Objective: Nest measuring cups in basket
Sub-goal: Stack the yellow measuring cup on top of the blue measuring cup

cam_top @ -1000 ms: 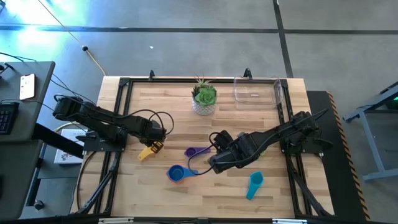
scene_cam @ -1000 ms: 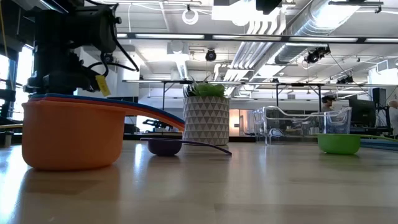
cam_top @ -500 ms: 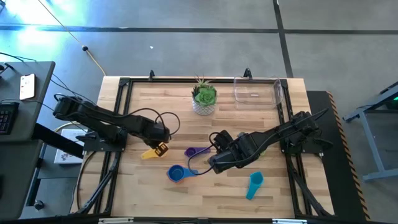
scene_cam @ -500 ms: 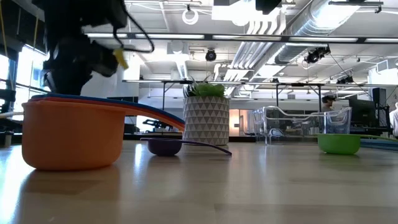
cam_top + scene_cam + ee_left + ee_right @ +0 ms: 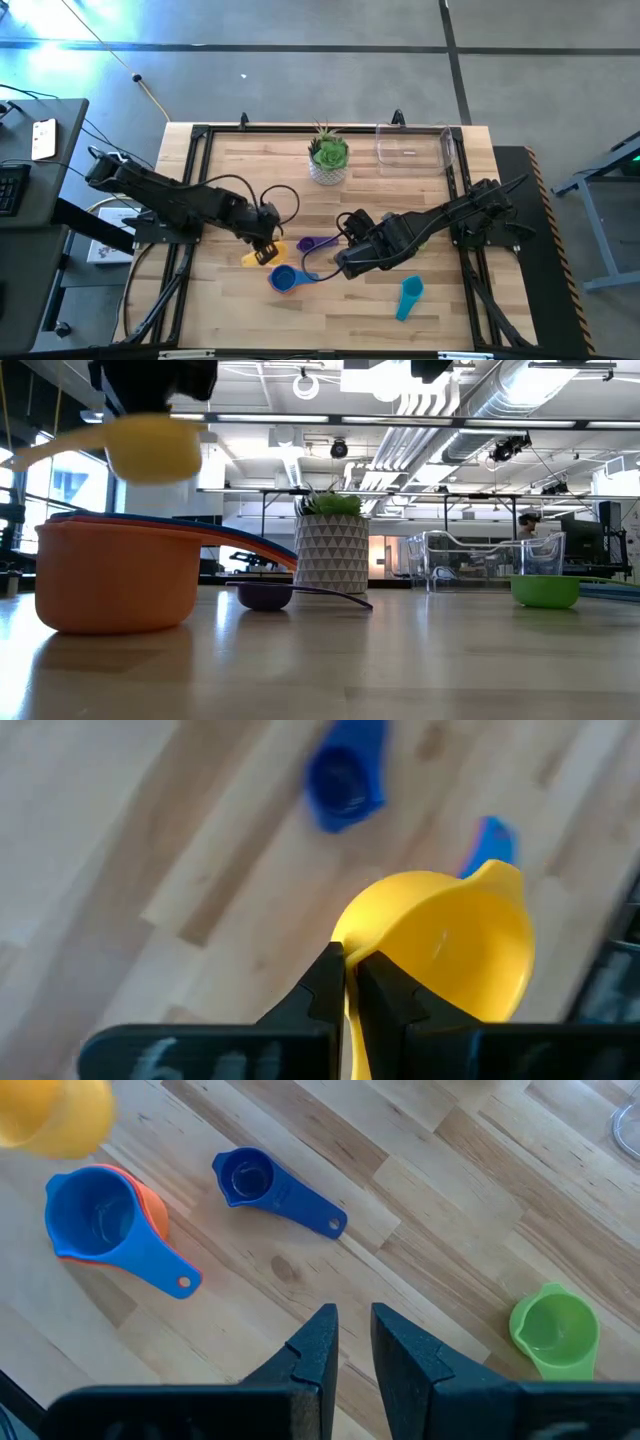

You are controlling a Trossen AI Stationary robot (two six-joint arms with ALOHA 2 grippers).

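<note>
My left pincer (image 5: 346,982) pinches the yellow cup (image 5: 447,956) at its rim, and my own fingers cover that rim; the pincer hides the bowl's lower part. In the low view the yellow cup is a blur above the orange cup (image 5: 118,583), and my arm above it runs out of frame. The blue cup (image 5: 285,279) hides nearly all of that orange cup from above. Well away from it, the green cup by my right arm is probably covered.
</note>
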